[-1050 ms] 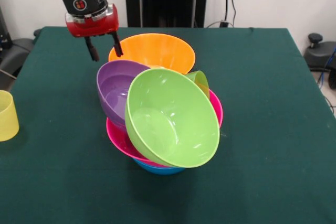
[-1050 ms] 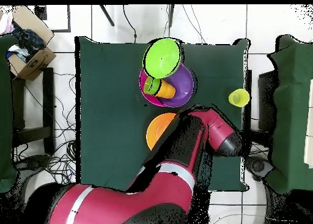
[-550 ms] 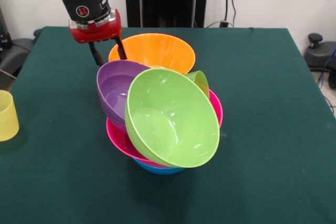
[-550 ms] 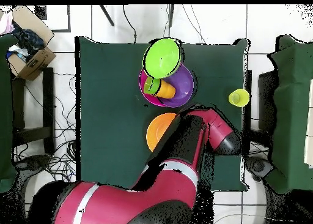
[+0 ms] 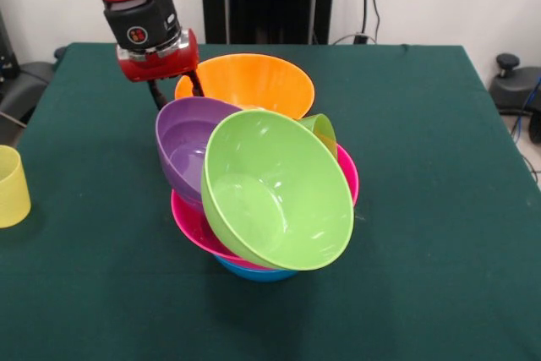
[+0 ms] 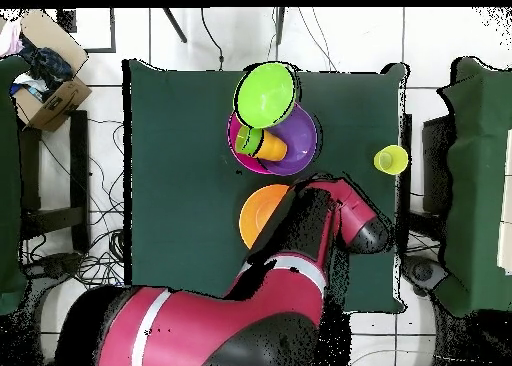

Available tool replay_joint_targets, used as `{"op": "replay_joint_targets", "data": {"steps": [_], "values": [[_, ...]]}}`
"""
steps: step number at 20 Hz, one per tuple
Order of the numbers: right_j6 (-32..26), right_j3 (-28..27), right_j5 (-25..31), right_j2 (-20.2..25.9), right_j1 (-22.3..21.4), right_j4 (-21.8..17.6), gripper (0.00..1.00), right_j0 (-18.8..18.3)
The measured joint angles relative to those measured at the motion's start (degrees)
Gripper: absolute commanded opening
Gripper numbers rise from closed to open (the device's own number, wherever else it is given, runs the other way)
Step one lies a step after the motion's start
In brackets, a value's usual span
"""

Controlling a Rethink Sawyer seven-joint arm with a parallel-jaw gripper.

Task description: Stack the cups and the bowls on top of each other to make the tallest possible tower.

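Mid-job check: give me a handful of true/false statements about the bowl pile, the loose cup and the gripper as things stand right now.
1. The lime green bowl leans on its side against the pile, its opening facing the front camera. True.
2. The orange bowl sits on top of the pile. False: it stands on the table behind the pile.
3. The pale yellow cup stands alone near the table's edge, apart from the pile. True.
4. The gripper is holding the purple bowl. False: it hangs by the orange bowl's rim with nothing visibly held.
5. The pink bowl lies under the purple bowl. True.
6. The blue bowl tops the pile. False: it is at the bottom.
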Motion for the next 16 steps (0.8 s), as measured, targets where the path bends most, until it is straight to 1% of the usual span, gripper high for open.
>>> {"op": "replay_joint_targets", "data": {"steps": [8, 16], "values": [[0.0, 0.0, 1.6, 0.0, 2.4, -0.2, 1.00, 0.0], [0.0, 0.0, 1.7, 0.0, 3.7, -0.3, 1.00, 0.0]]}}
